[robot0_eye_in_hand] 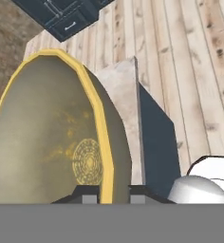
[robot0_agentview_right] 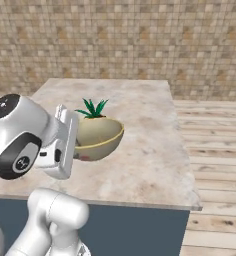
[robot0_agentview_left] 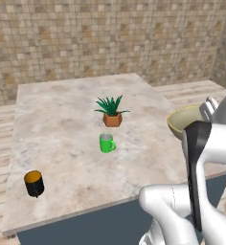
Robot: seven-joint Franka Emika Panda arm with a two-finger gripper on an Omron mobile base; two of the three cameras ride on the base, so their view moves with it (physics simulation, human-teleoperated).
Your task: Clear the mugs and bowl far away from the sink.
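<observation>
We have the bowl lifted off the counter, above its near edge. The gripper pinches its yellow rim between both fingers, one inside, one outside, probably so we can carry it clear. The green mug and black mug stand well apart, in front of the plant.

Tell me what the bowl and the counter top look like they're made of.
Bowl: probably glazed ceramic. It has a smooth olive-tan body, a yellow rim and a printed ring pattern at the bottom inside.
Counter top: looks like polished marble or stone, a mottled beige-grey veined slab with a thin pale edge. Everything is rendered, so both are guesses.
</observation>
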